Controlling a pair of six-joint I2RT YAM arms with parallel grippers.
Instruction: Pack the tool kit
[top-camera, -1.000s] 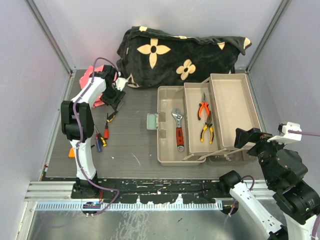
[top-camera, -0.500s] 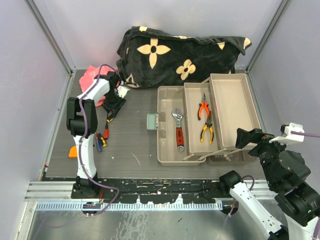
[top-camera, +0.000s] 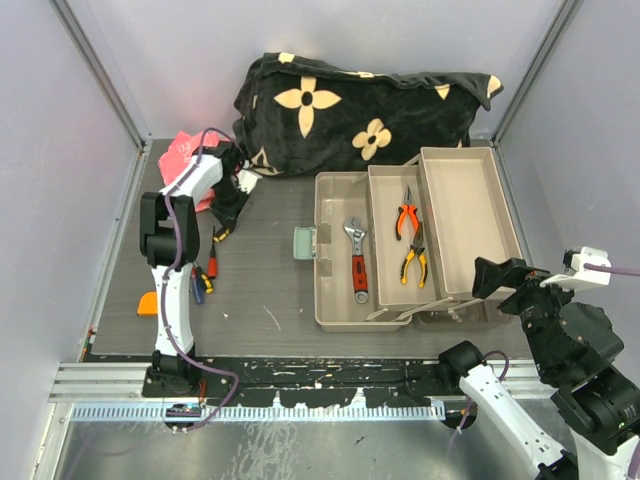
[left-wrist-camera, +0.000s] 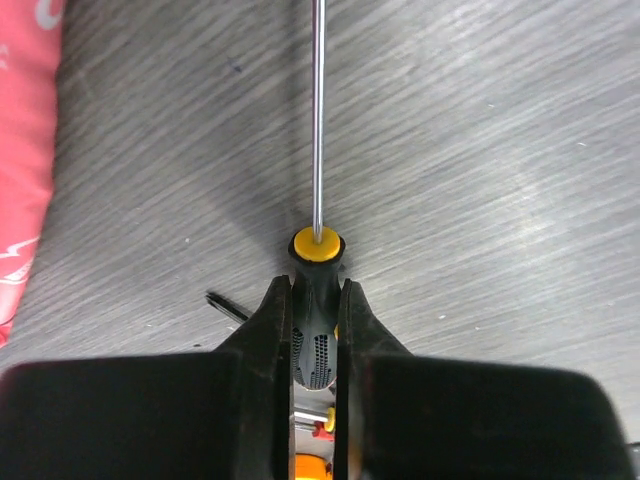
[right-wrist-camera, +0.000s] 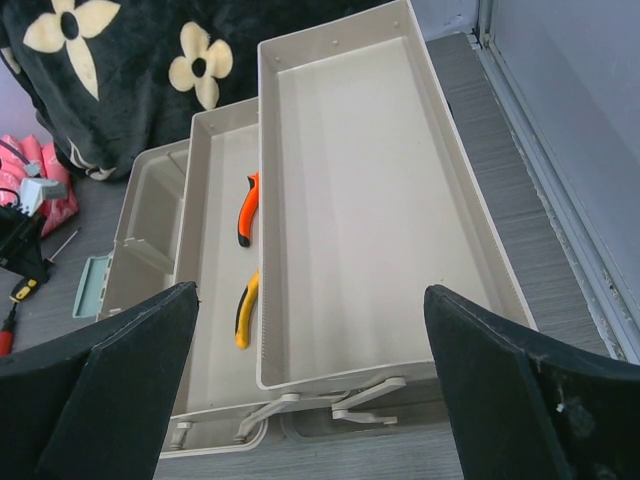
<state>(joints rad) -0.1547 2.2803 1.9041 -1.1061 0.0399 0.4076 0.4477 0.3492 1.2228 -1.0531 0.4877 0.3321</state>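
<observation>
The tool kit box (top-camera: 340, 315) stands open, its beige trays (right-wrist-camera: 350, 200) folded out. A red-handled wrench (top-camera: 358, 262) lies in the left compartment. Orange pliers (top-camera: 406, 219) and yellow pliers (top-camera: 414, 263) lie in the middle tray, and the right tray holds nothing. My left gripper (left-wrist-camera: 316, 285) is down at the table's far left, shut on the black-and-yellow handle of a screwdriver (left-wrist-camera: 316, 243) whose thin shaft runs away along the table. My right gripper (right-wrist-camera: 310, 300) hangs open above the box's near right corner, holding nothing.
More screwdrivers (top-camera: 204, 275) and an orange tape measure (top-camera: 147, 303) lie on the table by the left arm. A red packet (top-camera: 183, 152) sits at the far left. The black flower-patterned blanket (top-camera: 360, 110) fills the back. Walls close in both sides.
My left gripper has come down towards the table and shut on the screwdriver handle; before, its jaws stood partly open. The right arm has barely moved.
</observation>
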